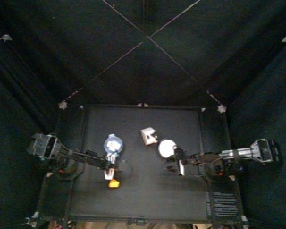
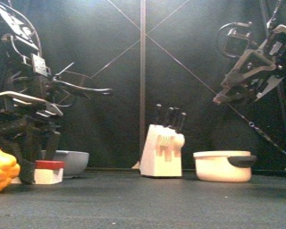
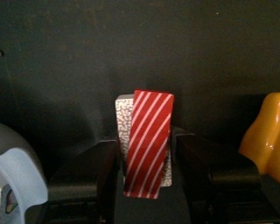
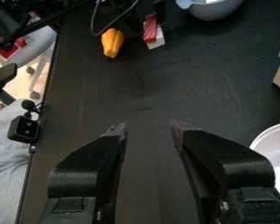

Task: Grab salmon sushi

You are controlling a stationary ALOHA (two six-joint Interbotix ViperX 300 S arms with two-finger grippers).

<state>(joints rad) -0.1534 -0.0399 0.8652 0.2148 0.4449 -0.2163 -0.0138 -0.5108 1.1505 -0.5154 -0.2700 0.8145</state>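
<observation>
The salmon sushi, a small red block with pale stripes and a whitish speckled edge, stands between the jaws of my left gripper, which press on both its sides. In the front view the sushi sits at table level at the left, under the left arm. In the top view the left gripper covers it. My right gripper is open and empty, raised above the table's right side.
A yellow piece lies right beside the sushi, and a grey-blue bowl on its other side. A white knife block and a white pot stand mid-table. A red-and-white item shows from above.
</observation>
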